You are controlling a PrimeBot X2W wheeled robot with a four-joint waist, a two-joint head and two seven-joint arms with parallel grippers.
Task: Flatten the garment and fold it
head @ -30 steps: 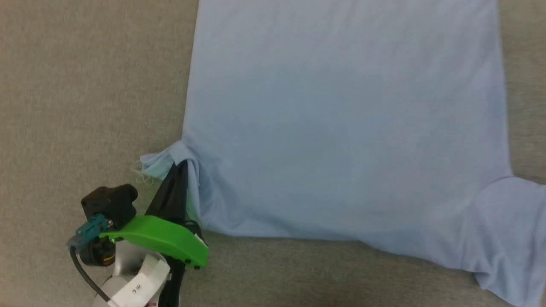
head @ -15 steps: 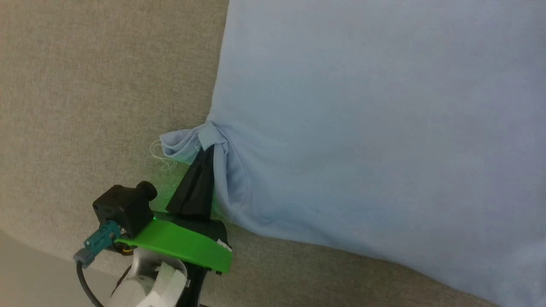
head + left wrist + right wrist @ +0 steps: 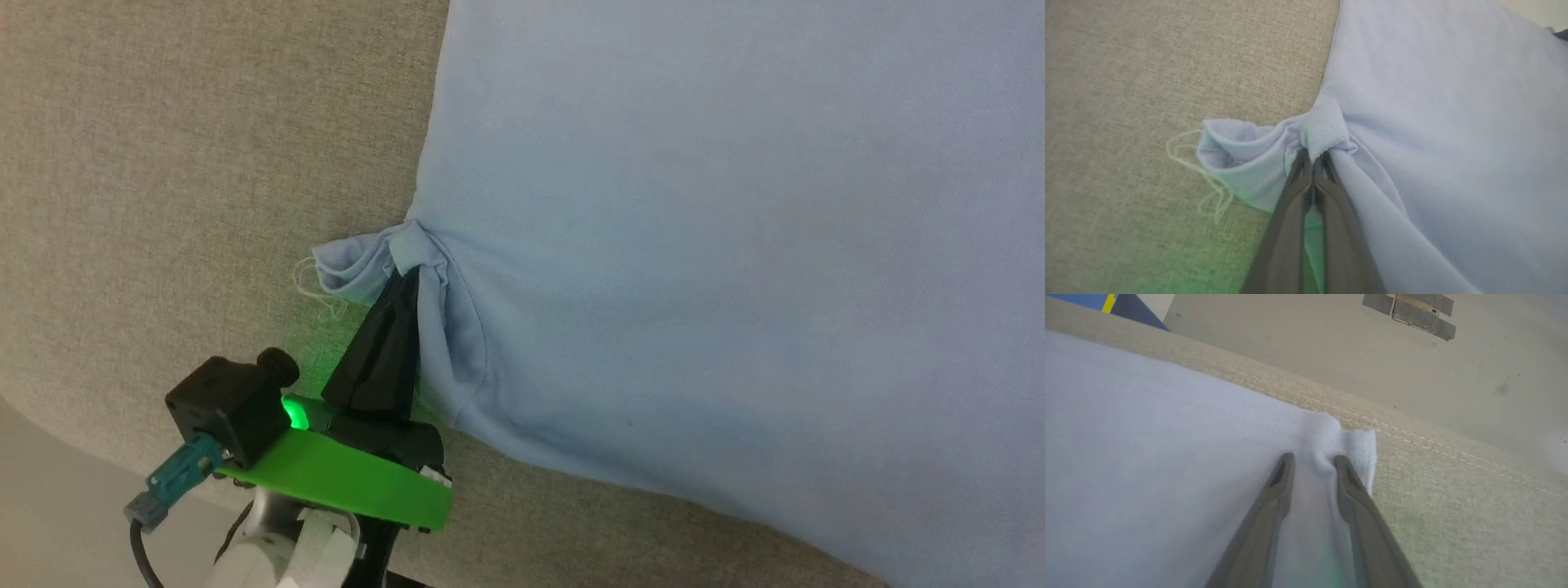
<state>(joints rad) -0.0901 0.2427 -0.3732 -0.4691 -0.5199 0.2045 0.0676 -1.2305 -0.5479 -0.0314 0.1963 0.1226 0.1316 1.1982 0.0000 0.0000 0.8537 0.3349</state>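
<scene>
The garment [image 3: 694,245] is a light blue knit shirt lying spread on a beige surface; collar and buttons are out of sight. My left gripper [image 3: 406,278] is shut on a bunched corner of it, which puckers up at the fingertips [image 3: 1312,157]. In the right wrist view my right gripper [image 3: 1313,459] rests on another corner of the garment [image 3: 1147,437]. Its fingers stand apart, with a small ridge of cloth raised between the tips.
The beige woven surface [image 3: 204,163] ends near my left arm, with pale floor [image 3: 49,506] beyond. A loose white thread [image 3: 1200,179] trails from the pinched corner. Past the stitched far edge [image 3: 1453,453] lie floor, taped patches [image 3: 1408,312] and a blue object [image 3: 1106,304].
The head camera has turned, so the whole picture has shifted and tilted. My left gripper keeps its hold on the same bunched corner.
</scene>
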